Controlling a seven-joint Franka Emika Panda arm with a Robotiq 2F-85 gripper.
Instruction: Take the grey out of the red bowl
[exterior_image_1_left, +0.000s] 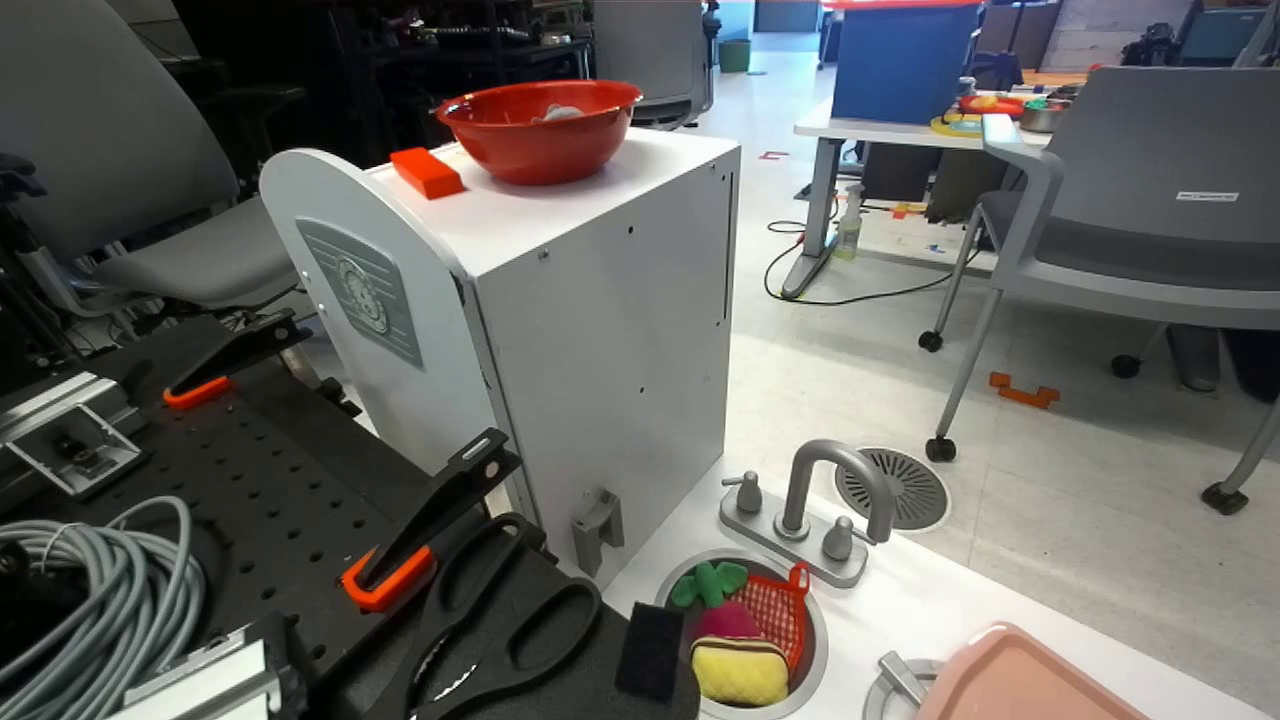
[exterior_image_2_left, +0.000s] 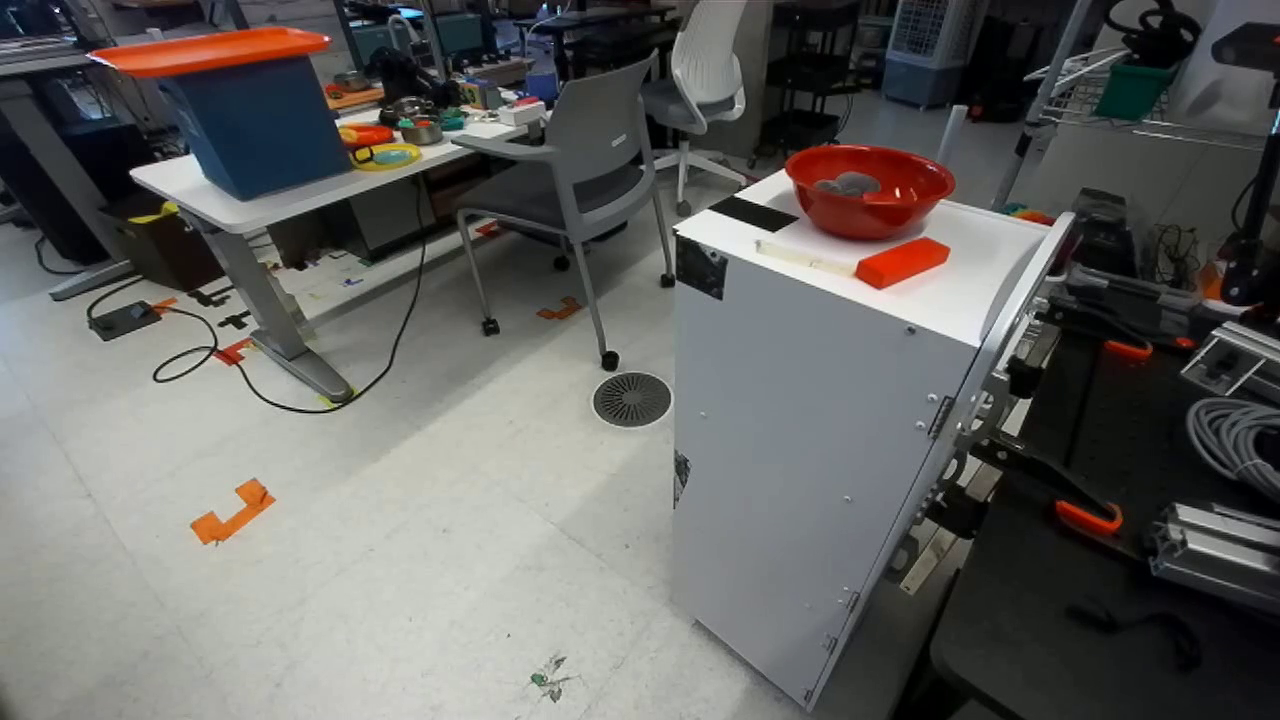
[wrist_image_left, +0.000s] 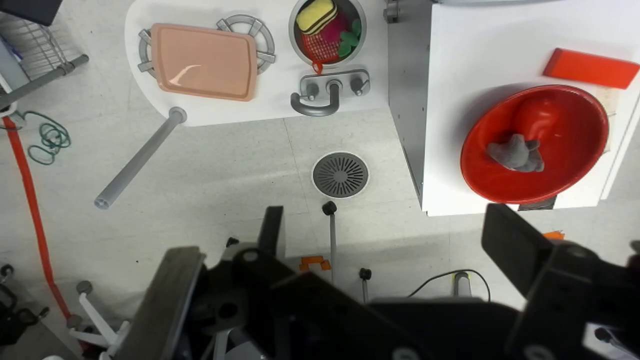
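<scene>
The red bowl (exterior_image_1_left: 540, 160) stands upright on a white cabinet in both exterior views; it also shows in an exterior view (exterior_image_2_left: 850, 215). In the wrist view the red bowl (wrist_image_left: 570, 145) is at the right. A small grey soft-looking item (wrist_image_left: 517, 153) lies inside it on the bowl's bottom. The grey item also shows in both exterior views (exterior_image_1_left: 560, 112) (exterior_image_2_left: 855, 184), partly hidden by the bowl's wall. My gripper (wrist_image_left: 386, 222) shows only in the wrist view. Its fingers are wide apart with nothing between them, over floor, to one side of the bowl and not touching it.
An orange-red block (wrist_image_left: 592, 68) lies beside the bowl on the white cabinet (exterior_image_1_left: 620, 330). Below are a grey faucet (exterior_image_1_left: 850, 480), a sink (wrist_image_left: 327, 65) with plush pieces and a peach tray (wrist_image_left: 205, 60). Black clamps (exterior_image_1_left: 430, 540) stand at the black table's edge.
</scene>
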